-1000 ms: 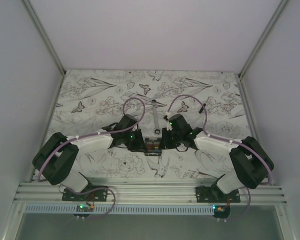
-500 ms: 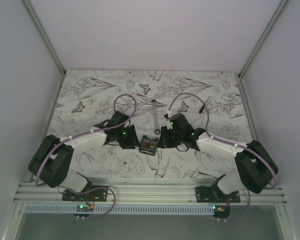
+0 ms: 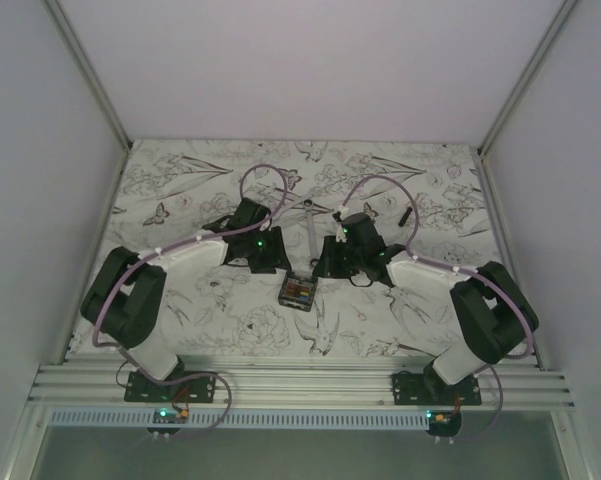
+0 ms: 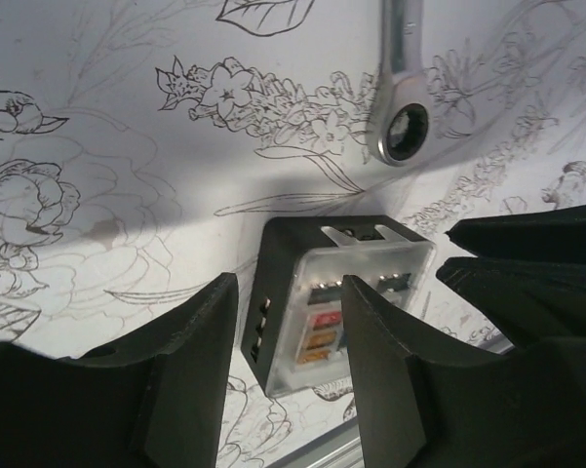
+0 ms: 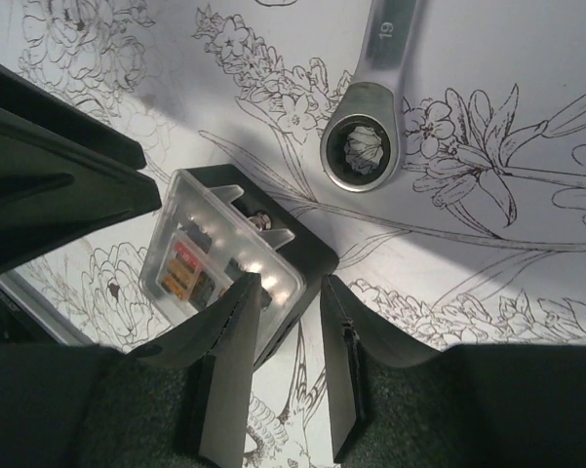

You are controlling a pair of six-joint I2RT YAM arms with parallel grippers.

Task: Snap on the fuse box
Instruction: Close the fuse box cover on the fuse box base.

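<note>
The fuse box (image 3: pixel 298 291) is a small black box with a clear cover over red and orange fuses, lying flat on the floral table mat between the two arms. My left gripper (image 3: pixel 270 262) hovers just behind and to the left of it, open and empty. In the left wrist view the box (image 4: pixel 343 292) shows beyond the gap between the fingers (image 4: pixel 190 361), and the gripper (image 4: pixel 288 322) touches nothing. My right gripper (image 3: pixel 329 265) is behind and to the right, open and empty. In the right wrist view it (image 5: pixel 289 288) hangs over the near corner of the box (image 5: pixel 214 255).
A silver wrench (image 3: pixel 311 228) lies just behind the box; its ring end shows in both wrist views (image 4: pixel 402 129) (image 5: pixel 363 146). A thin black stick (image 3: pixel 407 213) lies at the back right. The other arm's gripper (image 4: pixel 527 263) is close by on the box's other side.
Both grippers have drawn back from the box's sides toward the far end of the table. The box now lies free, shifted slightly left.
</note>
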